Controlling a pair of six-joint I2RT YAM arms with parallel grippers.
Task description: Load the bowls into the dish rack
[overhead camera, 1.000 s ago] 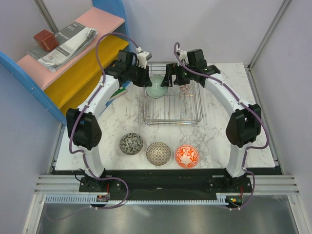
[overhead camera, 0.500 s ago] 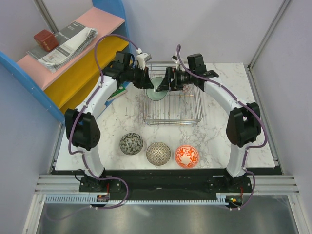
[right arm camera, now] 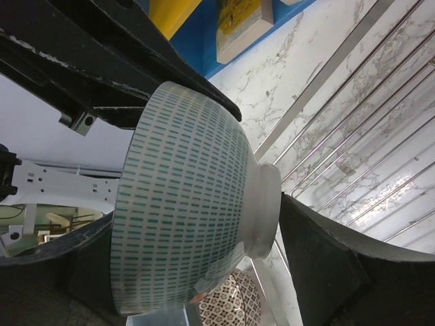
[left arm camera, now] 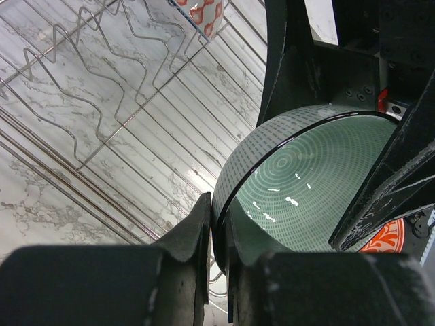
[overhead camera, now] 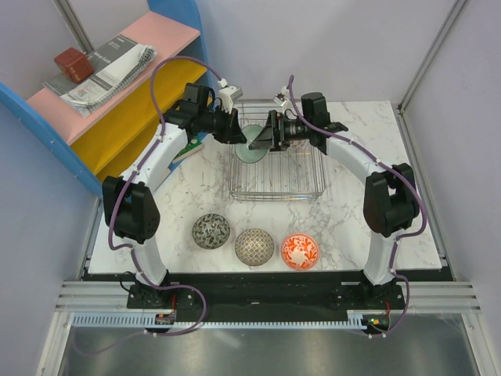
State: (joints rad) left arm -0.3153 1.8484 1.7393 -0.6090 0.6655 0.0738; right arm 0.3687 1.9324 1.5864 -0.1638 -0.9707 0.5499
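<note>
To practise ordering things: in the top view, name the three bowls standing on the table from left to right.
dark grey patterned bowl → beige-grey patterned bowl → red-orange floral bowl

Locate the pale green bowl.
In the top view, the pale green bowl hangs over the dish rack's far left, between the left tool and the right tool.

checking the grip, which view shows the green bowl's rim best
Left wrist: the left gripper pinches the green bowl by its rim. Right wrist shows only its outside and foot; top shows it small, half hidden.
</note>
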